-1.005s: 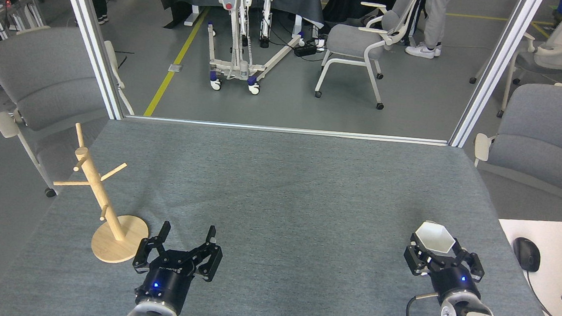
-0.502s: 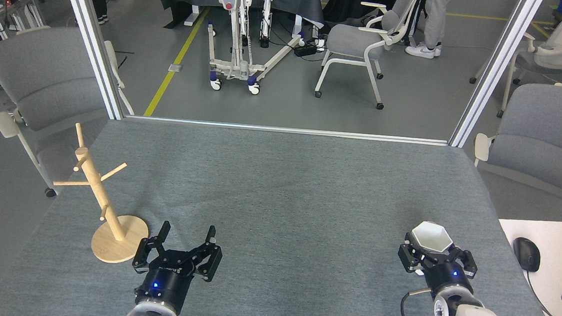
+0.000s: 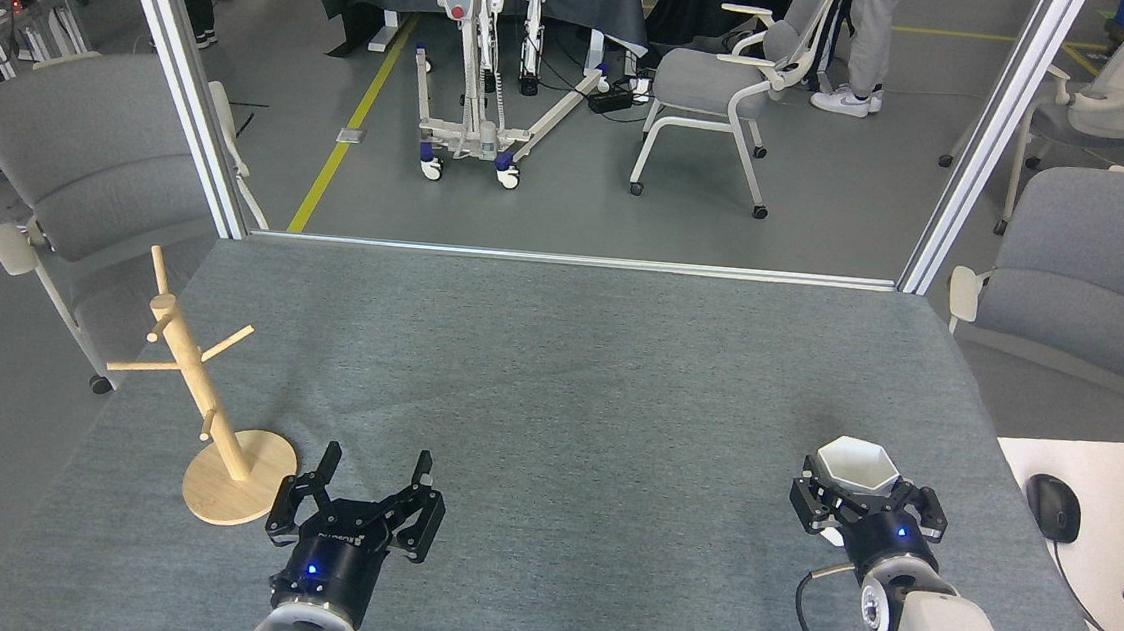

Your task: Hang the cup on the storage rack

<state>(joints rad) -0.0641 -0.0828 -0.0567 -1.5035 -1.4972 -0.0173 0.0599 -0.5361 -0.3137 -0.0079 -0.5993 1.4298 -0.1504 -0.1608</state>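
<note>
The white hexagonal cup [image 3: 856, 464] sits mouth-up in my right gripper [image 3: 861, 492], which is open around it over the table's front right. Its handle is hidden. The storage rack [image 3: 204, 398], a light wooden pole with angled pegs on a round disc base, stands at the table's front left. My left gripper [image 3: 378, 464] hovers just right of the rack's base, open, with nothing between its fingers.
The grey felt table [image 3: 557, 375] is bounded by metal frame posts [image 3: 188, 96] at its far corners. Grey chairs [image 3: 92, 168] stand at both sides. A white side desk with a mouse [image 3: 1053, 507] and keyboard lies at the right.
My right gripper has nudged the cup a little to the left and farther from me. The left arm and the rack have not moved.
</note>
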